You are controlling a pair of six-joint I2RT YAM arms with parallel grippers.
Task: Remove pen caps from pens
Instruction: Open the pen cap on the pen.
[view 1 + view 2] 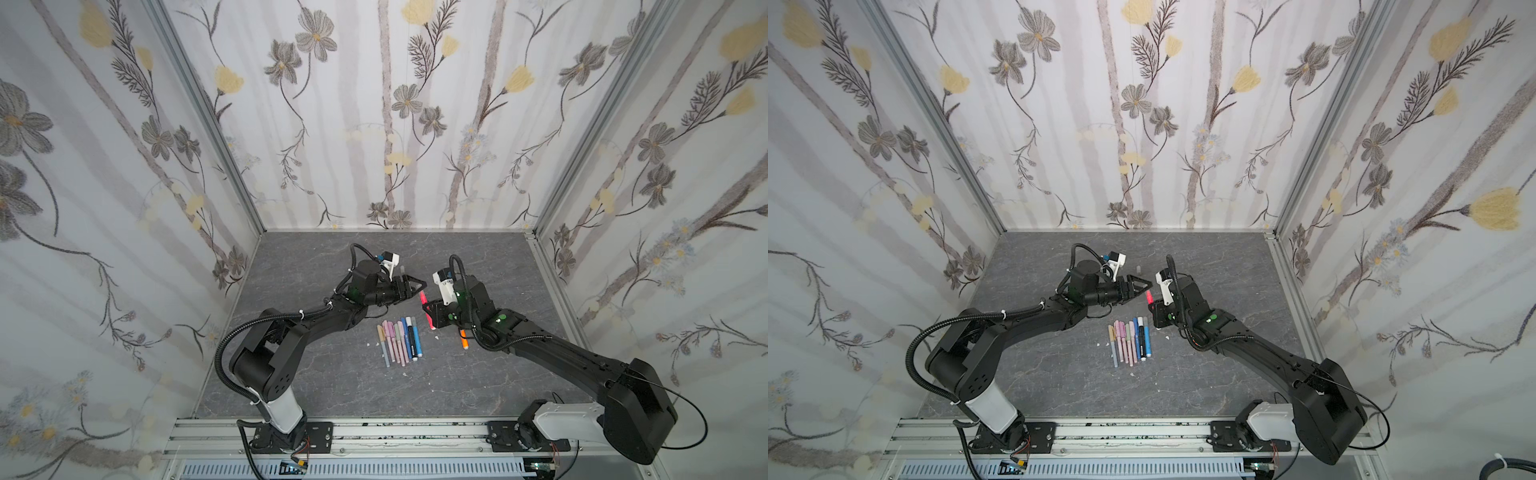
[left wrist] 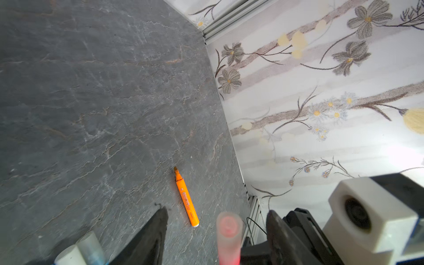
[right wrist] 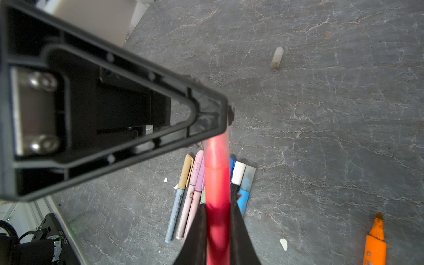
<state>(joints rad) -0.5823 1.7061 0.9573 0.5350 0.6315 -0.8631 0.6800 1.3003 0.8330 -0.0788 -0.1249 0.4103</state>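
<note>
Two grippers: the left gripper (image 2: 218,213) and the right gripper (image 3: 218,206) hang above the middle of the counter (image 1: 332,374), tips facing each other and close together in both top views.
Right gripper state: clamped on the barrel of the red-pink pen (image 3: 216,183), one finger pressing from each side.
Red-pink pen position: held off the counter, with its capped end pointing into the left gripper.
Frosted cap (image 2: 229,229): seated on the end of the red-pink pen; it is translucent and red shows through it.
Left gripper state: jaws apart, one finger on each side of the frosted cap. The left wrist view shows a gap between the cap and each finger.
Row of pens (image 1: 399,340): lies on the counter side by side and touching, between the two arms and nearer the robot bases than the grippers. Barrels are grey, pink, lilac, blue and black.
Caps on the row: in place. A tan cap (image 3: 187,169) and a white cap (image 3: 238,172) show clearly in the right wrist view.
Orange marker (image 2: 185,199): lies alone on the counter on the right arm's side, well apart from the row, with its tip bare.
Loose cap (image 3: 277,57): whitish, lying on its side on the counter beyond the grippers toward the rear wall, apart from every pen.
</note>
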